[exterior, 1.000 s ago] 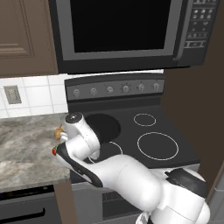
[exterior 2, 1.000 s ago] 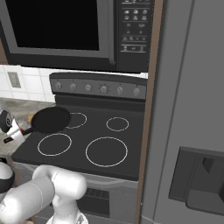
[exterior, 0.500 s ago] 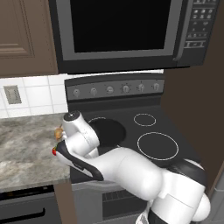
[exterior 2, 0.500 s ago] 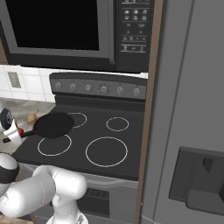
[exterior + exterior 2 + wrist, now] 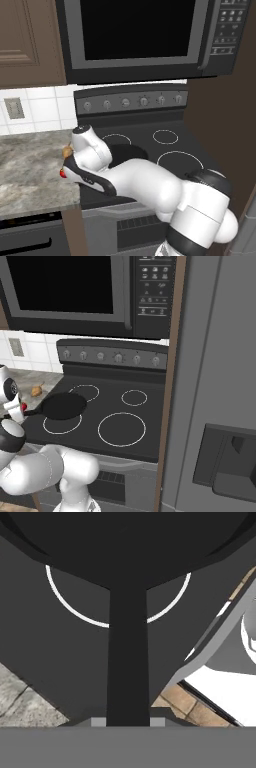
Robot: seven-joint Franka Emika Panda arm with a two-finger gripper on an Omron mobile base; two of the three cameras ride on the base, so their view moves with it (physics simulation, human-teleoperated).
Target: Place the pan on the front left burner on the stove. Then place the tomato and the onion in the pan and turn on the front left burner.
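The black pan [image 5: 62,405] hangs low over the stove [image 5: 150,426], above the back part of the front left burner [image 5: 56,429]. Its thin handle [image 5: 31,412] points left to my gripper [image 5: 18,412], which is shut on it. In the hand view the handle [image 5: 127,662] runs up from between the fingertips of my gripper [image 5: 128,722] to the pan's body [image 5: 125,542], with the burner's white ring [image 5: 75,607] beneath. The onion [image 5: 36,391] lies on the counter left of the stove. The tomato [image 5: 23,406] peeks out red beside my hand. From the left, the arm hides much of the pan [image 5: 126,152].
A granite counter [image 5: 30,165] adjoins the stove's left side. Round knobs [image 5: 118,358] line the back panel, under a microwave [image 5: 75,291]. A tall grey fridge [image 5: 215,381] stands on the right. The large front right ring [image 5: 122,429] and both back rings are bare.
The pan, still gripped by its handle, has moved toward the stove's front and lower, from over the back left ring toward the front left burner.
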